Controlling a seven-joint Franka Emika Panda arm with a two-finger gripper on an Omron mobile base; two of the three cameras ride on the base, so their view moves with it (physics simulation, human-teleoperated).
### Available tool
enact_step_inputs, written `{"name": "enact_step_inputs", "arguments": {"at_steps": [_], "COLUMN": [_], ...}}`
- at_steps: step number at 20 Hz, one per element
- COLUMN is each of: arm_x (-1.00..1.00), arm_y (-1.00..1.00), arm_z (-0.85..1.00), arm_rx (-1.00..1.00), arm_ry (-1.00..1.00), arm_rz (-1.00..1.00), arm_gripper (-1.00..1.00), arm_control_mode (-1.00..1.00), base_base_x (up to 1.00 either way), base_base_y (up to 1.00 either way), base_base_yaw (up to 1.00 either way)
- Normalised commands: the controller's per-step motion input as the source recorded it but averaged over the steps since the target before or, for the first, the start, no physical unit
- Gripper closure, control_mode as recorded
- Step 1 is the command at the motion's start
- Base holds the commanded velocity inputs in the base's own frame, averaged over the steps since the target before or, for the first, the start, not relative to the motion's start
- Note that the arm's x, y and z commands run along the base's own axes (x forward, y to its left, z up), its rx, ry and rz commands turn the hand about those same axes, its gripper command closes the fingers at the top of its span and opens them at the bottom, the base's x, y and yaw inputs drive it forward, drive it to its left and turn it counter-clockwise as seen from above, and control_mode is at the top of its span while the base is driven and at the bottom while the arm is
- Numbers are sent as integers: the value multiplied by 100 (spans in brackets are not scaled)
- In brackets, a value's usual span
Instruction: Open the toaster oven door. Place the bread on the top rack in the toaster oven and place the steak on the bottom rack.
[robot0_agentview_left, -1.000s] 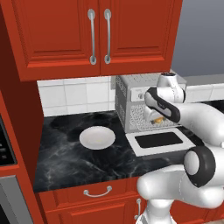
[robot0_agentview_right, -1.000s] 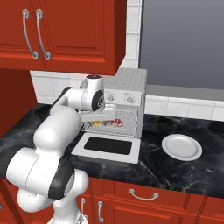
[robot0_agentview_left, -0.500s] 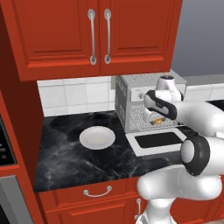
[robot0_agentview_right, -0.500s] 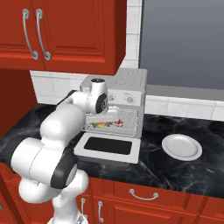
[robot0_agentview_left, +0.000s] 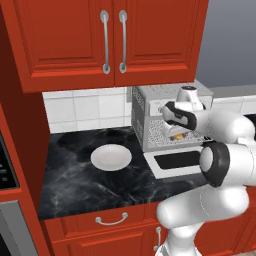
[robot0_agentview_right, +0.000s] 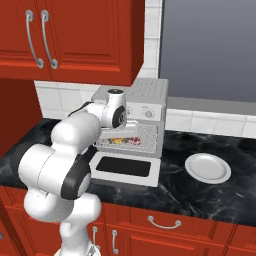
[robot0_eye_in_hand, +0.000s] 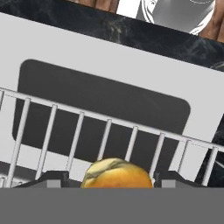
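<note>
The toaster oven (robot0_agentview_left: 150, 107) (robot0_agentview_right: 145, 102) stands at the back of the counter. Its door (robot0_agentview_left: 180, 161) (robot0_agentview_right: 124, 167) (robot0_eye_in_hand: 65, 48) lies open and flat in front of it. My gripper (robot0_eye_in_hand: 113, 179) reaches into the oven mouth, its jaws closed on the bread. The golden-brown bread (robot0_eye_in_hand: 117, 175) (robot0_agentview_left: 176, 135) sits between the fingertips (robot0_eye_in_hand: 54, 178). It is over the wire top rack (robot0_eye_in_hand: 65, 107), near the rack's front rail. A red bit of the steak (robot0_agentview_right: 134, 141) shows in the cavity beside the bread. The bottom rack is hidden by my arm.
A round white plate (robot0_agentview_left: 111, 157) (robot0_agentview_right: 207, 167) lies on the black marble counter (robot0_agentview_left: 75, 175) beside the oven. Red wall cabinets (robot0_agentview_left: 110, 40) hang above the counter. The tiled back wall (robot0_agentview_left: 85, 110) stands right behind the oven.
My hand has crept a little further toward the oven cavity. The bread stays at the oven mouth, and the door and plate have not moved.
</note>
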Motion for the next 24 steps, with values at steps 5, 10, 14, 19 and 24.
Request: {"name": "enact_step_inputs", "arguments": {"at_steps": [5, 10, 14, 19, 24], "arm_x": [13, -6, -45, -64, -7], "arm_y": [0, 0, 0, 0, 0], "arm_z": [-8, 6, 2, 9, -2], "arm_rx": [0, 0, 1, 1, 0], "arm_ry": [-8, -19, -12, -1, 2], "arm_rz": [0, 0, 0, 0, 0], "arm_gripper": [-100, -100, -100, -100, -100], "arm_control_mode": [-100, -100, -100, -100, -100], "base_base_x": [0, 0, 0, 0, 0], "base_base_y": [0, 0, 0, 0, 0], "base_base_yaw": [0, 0, 0, 0, 0]}}
